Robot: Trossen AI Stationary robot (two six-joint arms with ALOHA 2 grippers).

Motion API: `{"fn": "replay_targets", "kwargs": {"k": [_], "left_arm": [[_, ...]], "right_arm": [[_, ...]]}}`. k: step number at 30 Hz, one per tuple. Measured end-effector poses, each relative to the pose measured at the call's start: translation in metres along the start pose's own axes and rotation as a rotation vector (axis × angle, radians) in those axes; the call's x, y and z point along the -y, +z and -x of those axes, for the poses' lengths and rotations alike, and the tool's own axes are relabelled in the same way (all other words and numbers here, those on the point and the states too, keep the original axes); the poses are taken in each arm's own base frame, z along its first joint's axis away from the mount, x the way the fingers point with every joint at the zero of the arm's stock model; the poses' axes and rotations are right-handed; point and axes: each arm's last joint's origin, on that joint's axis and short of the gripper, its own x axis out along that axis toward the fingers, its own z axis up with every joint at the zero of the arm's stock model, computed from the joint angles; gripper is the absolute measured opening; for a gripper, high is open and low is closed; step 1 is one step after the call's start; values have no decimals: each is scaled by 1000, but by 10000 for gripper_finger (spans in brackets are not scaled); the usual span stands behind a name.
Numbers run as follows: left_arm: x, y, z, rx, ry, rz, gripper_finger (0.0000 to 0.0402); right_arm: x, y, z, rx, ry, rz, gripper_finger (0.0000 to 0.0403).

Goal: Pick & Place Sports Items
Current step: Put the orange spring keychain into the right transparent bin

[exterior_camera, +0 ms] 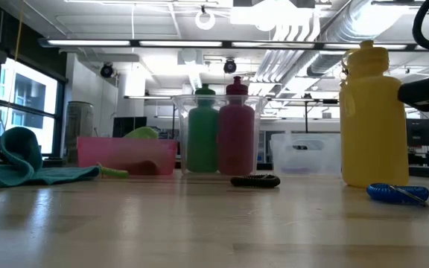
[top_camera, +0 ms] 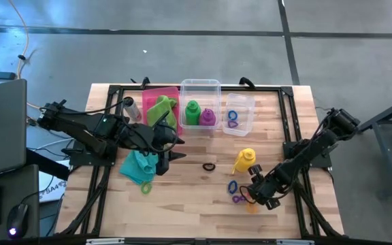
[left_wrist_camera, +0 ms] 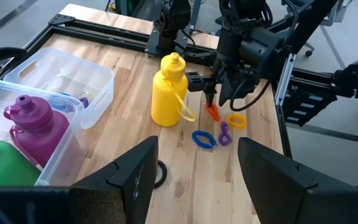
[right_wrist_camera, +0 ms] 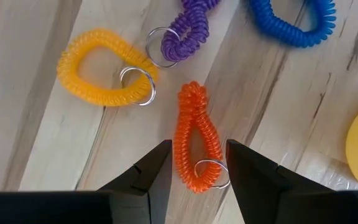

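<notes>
A pale wooden table [top_camera: 182,204] in a bright workshop carries three bins along its far edge. The green bottle [top_camera: 192,112] and purple bottle [top_camera: 208,117] stand in the middle bin [top_camera: 200,84], a lime cloth [top_camera: 160,109] lies in the pink bin [top_camera: 156,92], and the teal cloth [top_camera: 140,165] is spread on the table under the left gripper [left_wrist_camera: 196,163], whose fingers are seen apart and empty. The step in hand is judged to be picking up the orange ring [right_wrist_camera: 197,138]. The right gripper [right_wrist_camera: 197,165] is lowered over it beside the yellow bottle [top_camera: 244,161], fingers part open and straddling the ring's end, nothing yet gripped. A yellow ring [right_wrist_camera: 101,68], purple ring [right_wrist_camera: 185,31] and blue ring [right_wrist_camera: 294,22] lie near. Next, the fingers would have to be closed on the coil and then lifted towards a bin.
</notes>
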Motion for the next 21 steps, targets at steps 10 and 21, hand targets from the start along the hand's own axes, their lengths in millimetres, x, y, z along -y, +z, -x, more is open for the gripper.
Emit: {"fn": "replay_targets", "kwargs": {"k": [10,21], "left_arm": [[0,0,0,-3,1,-1,216],[0,-1,0,-8,3,-3,216]], "right_arm": [[-2,5,0,56,17,-3,141],[0,5,-26,-42,5,-9,141]]}}
